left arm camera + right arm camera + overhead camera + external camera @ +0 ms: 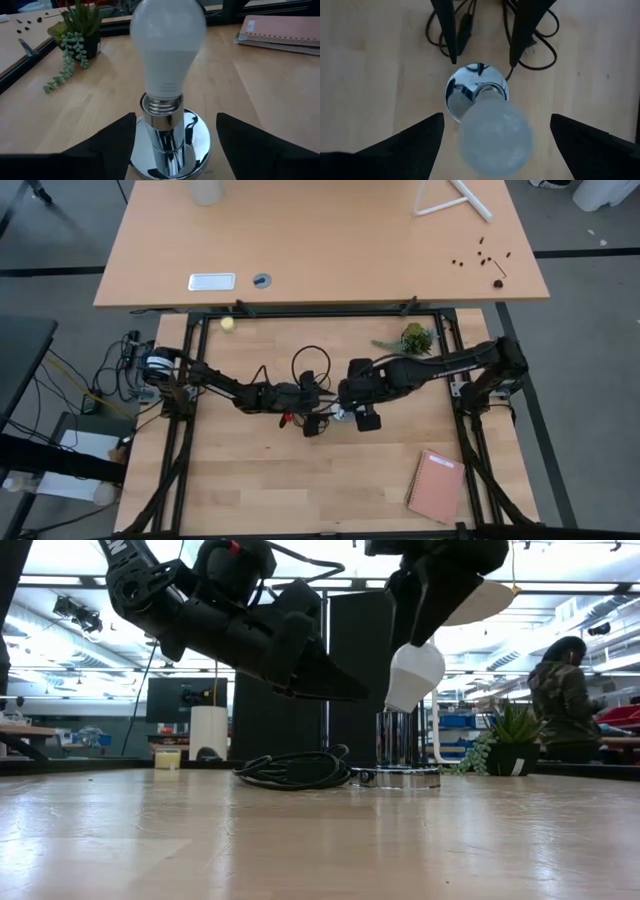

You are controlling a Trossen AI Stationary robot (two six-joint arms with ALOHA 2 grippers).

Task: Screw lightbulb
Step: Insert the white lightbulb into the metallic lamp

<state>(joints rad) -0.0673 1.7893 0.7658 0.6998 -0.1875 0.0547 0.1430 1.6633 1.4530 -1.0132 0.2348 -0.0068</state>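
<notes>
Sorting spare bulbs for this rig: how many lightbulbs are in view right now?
1. The lightbulb stands tilted in the chrome socket at mid-table, beside the coiled black cord. No other shows on the near table or the far desk, though the arms could hide one.

We see the lightbulb tilted above a chrome socket, whose flat round base rests on the wooden table. A dark robot arm comes down onto the bulb from above. A second dark arm reaches in beside it. A coiled black cord lies beside the socket. A potted plant and a standing person appear behind.
</notes>
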